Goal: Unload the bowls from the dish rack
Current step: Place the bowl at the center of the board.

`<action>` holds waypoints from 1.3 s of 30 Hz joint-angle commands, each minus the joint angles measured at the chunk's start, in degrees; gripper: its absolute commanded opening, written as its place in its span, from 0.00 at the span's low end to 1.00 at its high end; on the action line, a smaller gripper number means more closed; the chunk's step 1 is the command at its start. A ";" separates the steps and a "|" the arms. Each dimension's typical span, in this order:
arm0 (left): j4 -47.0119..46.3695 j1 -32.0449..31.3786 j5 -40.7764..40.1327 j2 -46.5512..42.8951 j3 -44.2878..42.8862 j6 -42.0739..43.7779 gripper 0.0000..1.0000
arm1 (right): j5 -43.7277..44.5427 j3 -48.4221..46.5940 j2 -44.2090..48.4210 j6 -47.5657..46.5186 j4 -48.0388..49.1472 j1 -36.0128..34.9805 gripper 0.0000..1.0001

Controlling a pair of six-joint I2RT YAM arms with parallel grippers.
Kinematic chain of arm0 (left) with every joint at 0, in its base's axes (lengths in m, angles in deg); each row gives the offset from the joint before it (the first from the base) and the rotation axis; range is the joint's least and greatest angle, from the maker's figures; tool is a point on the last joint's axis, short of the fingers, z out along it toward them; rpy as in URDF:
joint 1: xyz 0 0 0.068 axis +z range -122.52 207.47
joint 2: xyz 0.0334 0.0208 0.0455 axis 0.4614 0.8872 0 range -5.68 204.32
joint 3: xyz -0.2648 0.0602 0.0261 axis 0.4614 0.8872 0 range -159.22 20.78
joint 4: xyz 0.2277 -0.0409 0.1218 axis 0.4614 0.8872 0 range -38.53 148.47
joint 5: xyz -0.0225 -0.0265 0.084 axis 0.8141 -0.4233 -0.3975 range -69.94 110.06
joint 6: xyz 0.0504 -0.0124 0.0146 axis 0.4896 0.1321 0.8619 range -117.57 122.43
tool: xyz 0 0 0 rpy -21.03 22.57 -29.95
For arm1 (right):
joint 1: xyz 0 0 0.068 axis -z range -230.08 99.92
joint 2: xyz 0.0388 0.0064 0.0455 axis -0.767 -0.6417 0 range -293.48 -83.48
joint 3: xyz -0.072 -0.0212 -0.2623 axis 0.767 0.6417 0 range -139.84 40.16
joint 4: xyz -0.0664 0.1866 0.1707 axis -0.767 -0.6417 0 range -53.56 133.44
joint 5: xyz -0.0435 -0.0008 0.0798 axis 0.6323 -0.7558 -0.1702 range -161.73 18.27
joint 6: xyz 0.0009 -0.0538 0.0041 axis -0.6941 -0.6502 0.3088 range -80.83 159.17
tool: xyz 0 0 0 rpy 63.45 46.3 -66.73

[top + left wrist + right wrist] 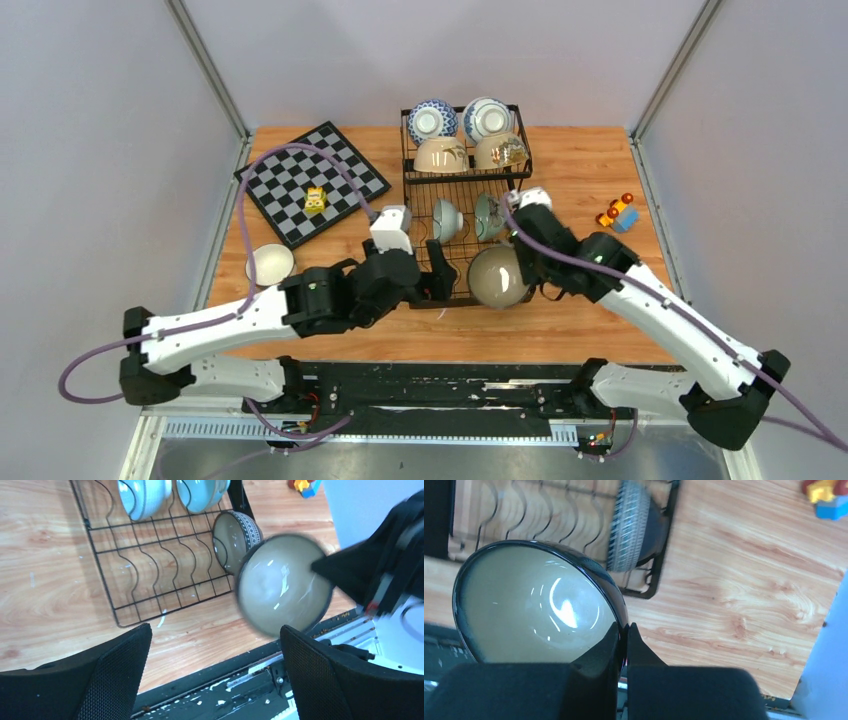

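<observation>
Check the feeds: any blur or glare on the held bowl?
Left wrist: the dark-rimmed bowl and the right gripper are smeared; the dish rack is sharp. Right wrist: that bowl is crisp with glare streaks inside; the patterned bowl behind is soft. Top external: sharp throughout.

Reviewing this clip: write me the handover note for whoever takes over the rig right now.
Left tool: open, empty, at the near edge of the black wire dish rack.
Right tool: shut on the rim of the dark-glazed bowl with a beige inside, held at the rack's near corner.
Done: one white bowl sits on the wooden table, left of the rack.
To do: set down the held bowl. Then unload the upper basket's two blue-and-white bowls and two beige bowls, and the lower tray's two pale teal bowls and dark patterned bowl.
</observation>
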 commanded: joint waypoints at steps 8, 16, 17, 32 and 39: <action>-3.87 0.34 -13.12 -21.78 21.48 4.96 1.00 | -6.53 -8.44 -0.44 6.19 10.93 41.58 0.00; -3.17 0.34 -13.70 -30.64 31.33 -0.35 1.00 | -12.08 -5.23 -13.34 13.89 28.01 58.69 0.00; -2.81 0.35 -14.02 -31.01 31.65 -0.83 1.00 | -12.53 -6.51 -15.96 13.78 28.22 59.24 0.00; -9.87 0.35 -12.37 -22.91 32.85 -0.78 1.00 | -20.37 -31.91 -49.54 11.67 31.75 62.09 0.00; -13.00 0.35 -10.35 -19.80 33.63 -1.60 1.00 | -22.97 -39.05 -57.24 12.91 29.75 62.02 0.00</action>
